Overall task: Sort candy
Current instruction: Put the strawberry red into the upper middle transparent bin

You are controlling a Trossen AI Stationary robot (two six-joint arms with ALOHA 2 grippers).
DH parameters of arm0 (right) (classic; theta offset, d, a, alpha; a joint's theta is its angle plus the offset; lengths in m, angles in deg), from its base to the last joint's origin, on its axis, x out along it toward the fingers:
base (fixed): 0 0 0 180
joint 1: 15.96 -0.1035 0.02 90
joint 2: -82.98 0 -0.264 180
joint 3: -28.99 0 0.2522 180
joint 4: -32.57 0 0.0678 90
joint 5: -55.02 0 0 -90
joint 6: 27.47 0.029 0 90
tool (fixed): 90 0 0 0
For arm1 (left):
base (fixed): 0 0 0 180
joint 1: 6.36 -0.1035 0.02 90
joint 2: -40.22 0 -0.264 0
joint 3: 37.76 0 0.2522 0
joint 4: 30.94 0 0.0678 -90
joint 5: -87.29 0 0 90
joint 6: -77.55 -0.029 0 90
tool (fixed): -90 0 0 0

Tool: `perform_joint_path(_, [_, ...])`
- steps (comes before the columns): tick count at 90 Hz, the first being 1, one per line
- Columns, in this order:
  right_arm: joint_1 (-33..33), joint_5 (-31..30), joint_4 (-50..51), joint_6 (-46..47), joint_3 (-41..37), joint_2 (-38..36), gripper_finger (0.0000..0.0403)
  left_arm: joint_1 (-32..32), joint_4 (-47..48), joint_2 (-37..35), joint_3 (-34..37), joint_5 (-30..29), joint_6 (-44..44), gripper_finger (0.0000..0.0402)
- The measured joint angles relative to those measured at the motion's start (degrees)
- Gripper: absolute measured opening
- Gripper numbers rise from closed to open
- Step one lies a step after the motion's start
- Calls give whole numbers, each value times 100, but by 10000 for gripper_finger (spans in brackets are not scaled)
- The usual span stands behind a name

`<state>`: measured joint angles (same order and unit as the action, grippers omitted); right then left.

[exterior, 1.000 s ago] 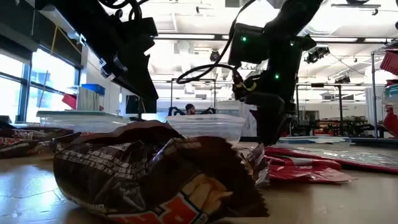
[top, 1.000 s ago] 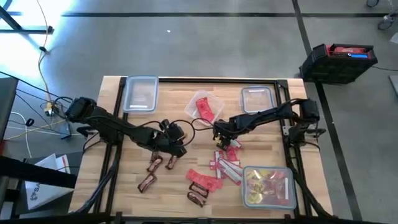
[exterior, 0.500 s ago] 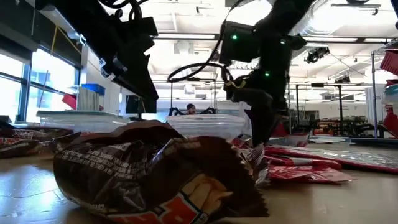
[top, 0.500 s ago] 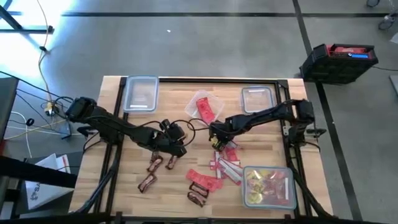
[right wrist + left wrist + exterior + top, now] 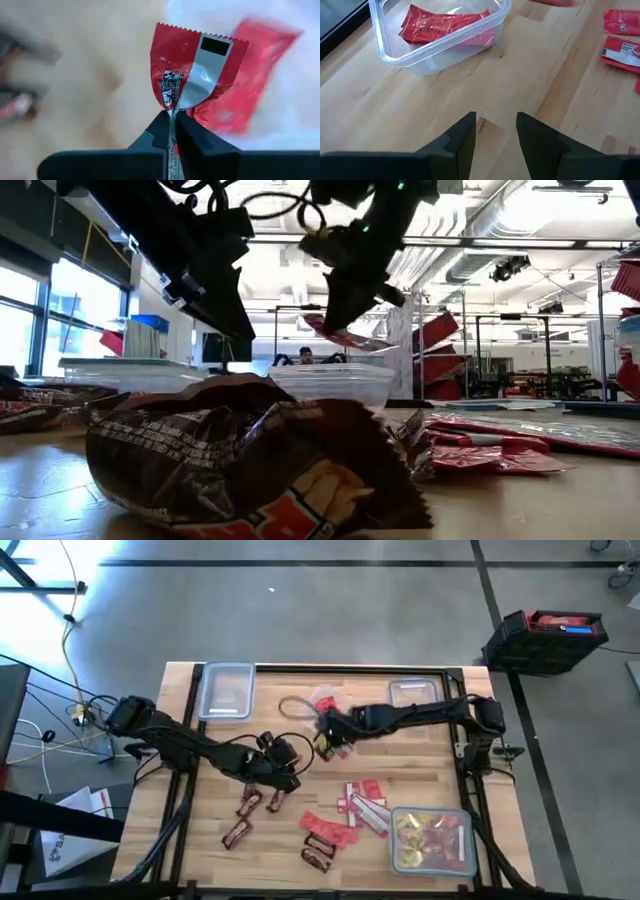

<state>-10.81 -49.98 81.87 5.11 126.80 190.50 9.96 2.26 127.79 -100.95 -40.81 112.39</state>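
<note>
Fingers of the right gripper pinch one red packet around its middle, lifted above the table beside the clear container that holds another red packet. Its far surroundings in the right wrist view are smeared. The left gripper hovers low over bare wood with a narrow gap between its fingers, holding nothing. Dark brown bars lie near it; loose red packets lie beside the yellow-filled container.

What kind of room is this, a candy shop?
Probably not a shop: more likely a robot lab or workshop. There's a bare concrete floor with loose cables, ceiling pipes above metal racks, and two robot arms sorting candy on a wooden table.
</note>
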Motion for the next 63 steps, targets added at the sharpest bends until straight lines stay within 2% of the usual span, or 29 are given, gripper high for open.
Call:
perform_joint_path(21, [661,-133,-725,-3,9,396,0,0,12,0,0,0,-52,126])
perform_joint_path(36, [1034,-99,-801,190,9,820,0,0,15,0,0,13,-59,126])
perform_joint_path(63, [1273,461,-877,250,4,1138,1,0,20,-4,0,15,-99,126])
